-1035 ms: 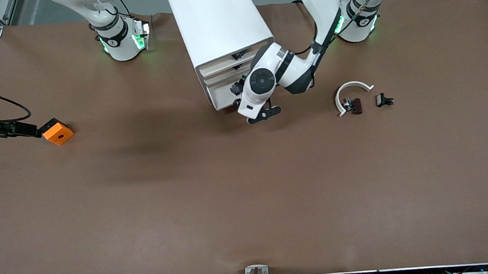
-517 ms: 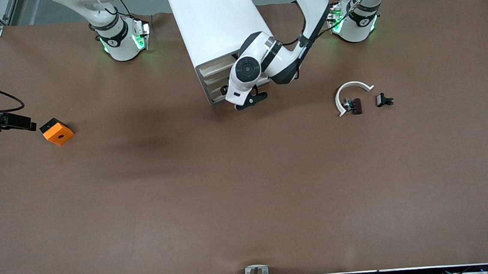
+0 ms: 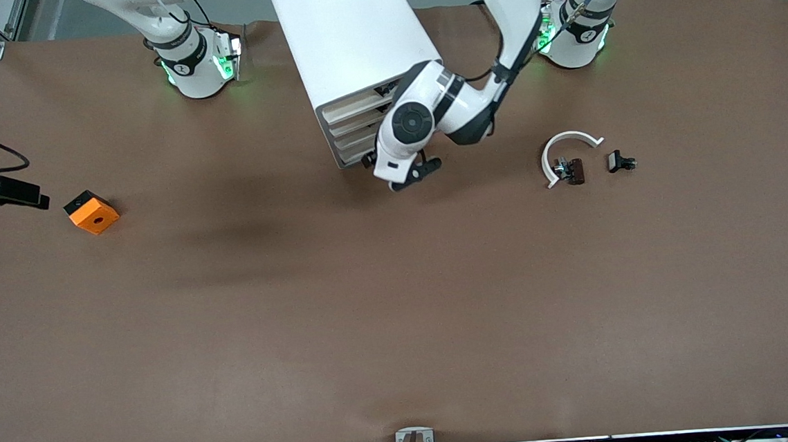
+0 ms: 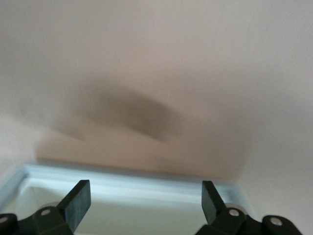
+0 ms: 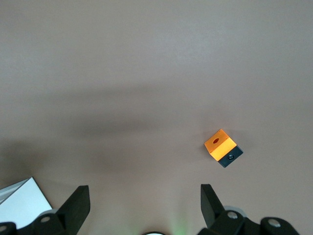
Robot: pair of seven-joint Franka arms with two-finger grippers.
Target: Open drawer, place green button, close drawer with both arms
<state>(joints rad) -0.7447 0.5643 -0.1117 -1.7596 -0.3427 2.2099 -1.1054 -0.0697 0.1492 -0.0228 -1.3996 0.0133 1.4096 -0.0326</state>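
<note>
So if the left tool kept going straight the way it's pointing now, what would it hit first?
Most likely the white cabinet. The left tool, open, sits at the cabinet's drawer fronts, and its wrist view shows a pale surface close ahead, with a white rim just past the fingertips. Which drawer cannot be told.

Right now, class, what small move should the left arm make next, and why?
Probably ease the left gripper back from the cabinet, its jaws open and empty, as the drawer has been pushed shut. It hovers at the cabinet's front, where every drawer looks shut, and the rim shows just ahead of the jaws. The right gripper waits, open, over the table.
</note>
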